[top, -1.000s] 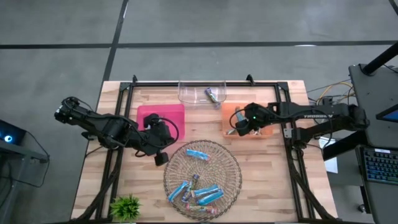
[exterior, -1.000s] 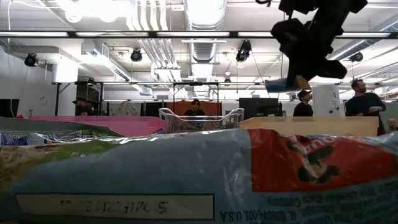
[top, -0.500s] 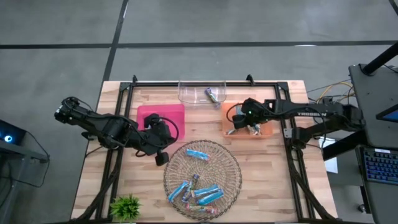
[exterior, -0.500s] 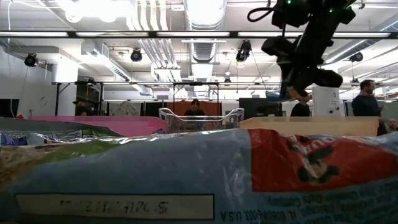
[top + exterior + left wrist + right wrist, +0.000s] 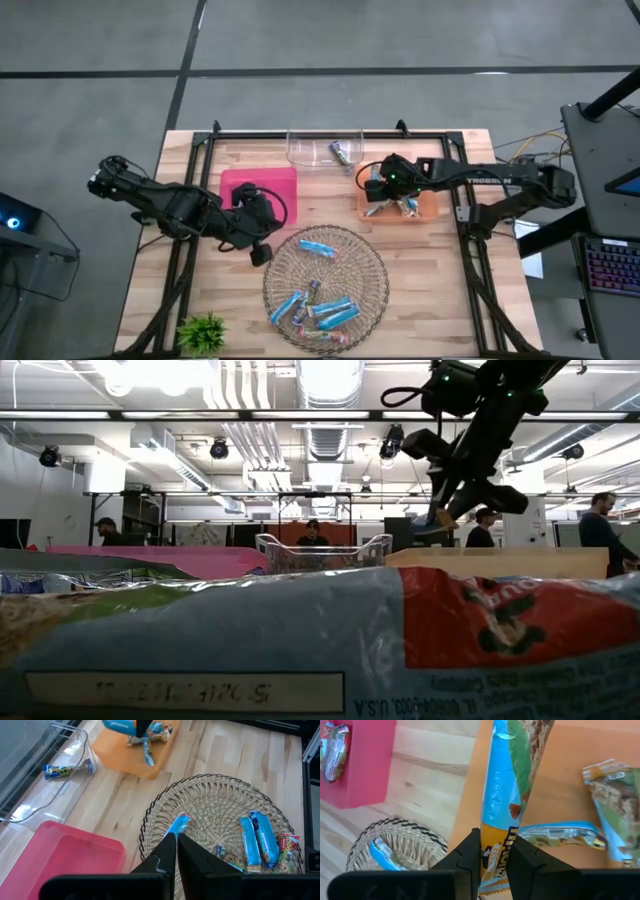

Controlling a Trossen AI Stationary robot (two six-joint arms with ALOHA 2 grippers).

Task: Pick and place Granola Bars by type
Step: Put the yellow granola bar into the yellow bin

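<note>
**Desk:** What's the caption?

**Photographer:** Above the flat orange plastic tray (image 5: 428,207), the right gripper (image 5: 494,851) hangs with its fingers pinched on a long blue-and-green wrapped granola bar (image 5: 512,785). Over the last second the arm has swung from the tray's middle toward its left edge, near the clear plastic bin (image 5: 310,152), with the bar in its grasp throughout.

**Desk:** Meaning what for the sort?

**Photographer:** My reading: this bar goes with the similar wrapped bars (image 5: 610,795) already lying in the orange tray, and the release has not come yet.

**Desk:** The other arm?

**Photographer:** The left gripper (image 5: 176,851) waits with fingers almost together and empty, between the pink plastic tray (image 5: 258,180) and the round woven wicker basket (image 5: 372,265).

**Desk:** How much is left?

**Photographer:** Plenty. Several blue-wrapped bars (image 5: 318,247) remain in the basket. One wrapped bar (image 5: 67,769) lies in the clear bin, another in the pink tray (image 5: 334,747).
</note>
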